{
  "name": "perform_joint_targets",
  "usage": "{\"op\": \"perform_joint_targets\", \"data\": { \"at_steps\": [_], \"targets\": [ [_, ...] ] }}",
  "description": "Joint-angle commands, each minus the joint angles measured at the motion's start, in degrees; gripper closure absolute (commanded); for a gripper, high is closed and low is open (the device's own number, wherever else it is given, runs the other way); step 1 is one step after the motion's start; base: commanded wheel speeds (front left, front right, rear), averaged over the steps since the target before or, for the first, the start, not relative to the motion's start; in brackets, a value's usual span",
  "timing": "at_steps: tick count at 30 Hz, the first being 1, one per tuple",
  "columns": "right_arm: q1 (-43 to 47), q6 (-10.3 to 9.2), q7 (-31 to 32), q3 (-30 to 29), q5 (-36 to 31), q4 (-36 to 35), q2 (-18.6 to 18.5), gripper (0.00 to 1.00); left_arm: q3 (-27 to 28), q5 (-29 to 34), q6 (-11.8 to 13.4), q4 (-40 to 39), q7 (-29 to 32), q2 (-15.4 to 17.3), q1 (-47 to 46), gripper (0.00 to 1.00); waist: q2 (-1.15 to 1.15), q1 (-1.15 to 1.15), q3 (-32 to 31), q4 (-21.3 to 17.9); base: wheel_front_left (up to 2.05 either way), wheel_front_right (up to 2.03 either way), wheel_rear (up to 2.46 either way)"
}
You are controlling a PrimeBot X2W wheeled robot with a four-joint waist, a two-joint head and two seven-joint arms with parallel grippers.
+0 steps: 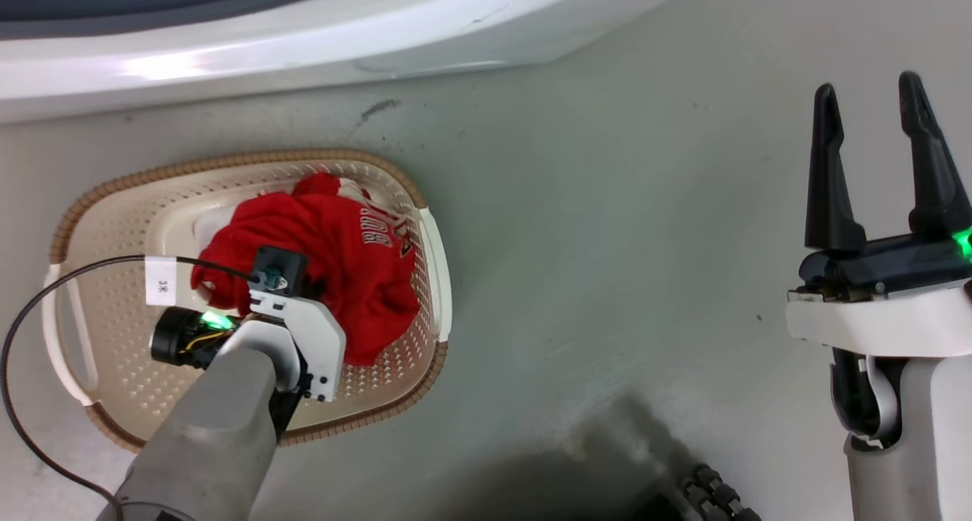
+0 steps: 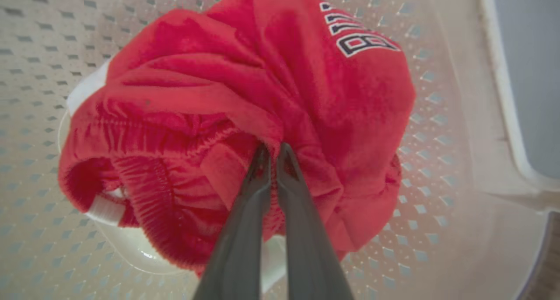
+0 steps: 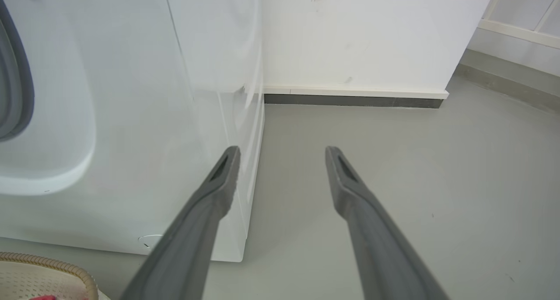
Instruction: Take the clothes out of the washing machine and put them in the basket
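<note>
Nearest the head camera, the pale grey left forearm (image 1: 205,430) reaches over the low cream perforated plastic basket with a brown woven-look rim (image 1: 228,159), and its white wrist hides the near part of the load. In the left wrist view the left gripper (image 2: 272,150) has its two dark fingers pressed together, pinching a fold of the bright red soft clothes with white trim (image 1: 357,263). These form one bunched heap inside the basket, right of its middle; how many garments make it up cannot be told. The heap has no clear long axis, and its black-and-white lettering faces up on the far right side. The one basket lies with its long axis left to right, along the front of the large white washing machine (image 1: 304,42) just beyond it. One thin black cable with a white tag (image 1: 161,280) loops over the basket's left end. Well to the right, over bare grey floor (image 1: 607,240), the right gripper (image 1: 869,88) stands spread, fingers pointing away.
</note>
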Motion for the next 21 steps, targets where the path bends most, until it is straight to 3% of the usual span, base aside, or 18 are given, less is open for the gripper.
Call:
{"op": "perform_joint_targets", "data": {
  "at_steps": [1,7,8,9,21],
  "targets": [
    [-1.01,-0.04,-0.13,-0.08,0.23,-0.38,0.07,0.00,-0.07,-0.14,-0.39,1.02,0.47,-0.25,-1.41,1.00,0.00,-0.01,1.69,-0.49,0.00,0.00,0.00],
    [-1.64,-0.04,-0.13,-0.15,0.14,-0.10,0.06,0.00,-0.28,-0.87,-0.74,3.76,3.04,-1.48,-2.78,1.00,0.00,-0.01,2.63,-0.49,0.00,0.00,0.00],
    [-1.75,-0.04,-0.13,-0.12,0.12,0.07,0.06,0.00,-0.14,-1.20,-0.88,4.02,3.67,-1.66,-2.73,0.95,0.00,-0.01,2.45,-0.51,0.00,0.00,0.00],
    [-1.81,-0.04,-0.13,-0.05,0.10,0.18,0.06,0.00,-0.11,-1.25,-0.92,4.20,4.01,-1.84,-2.66,0.00,0.00,-0.01,2.21,-0.53,0.00,0.00,0.00],
    [1.25,-0.04,-0.13,0.44,-0.48,2.10,0.05,0.00,0.19,-2.43,-1.36,4.76,-2.13,-2.85,1.15,0.00,0.00,-0.01,-6.74,1.50,0.00,0.00,0.00]
  ]
}}
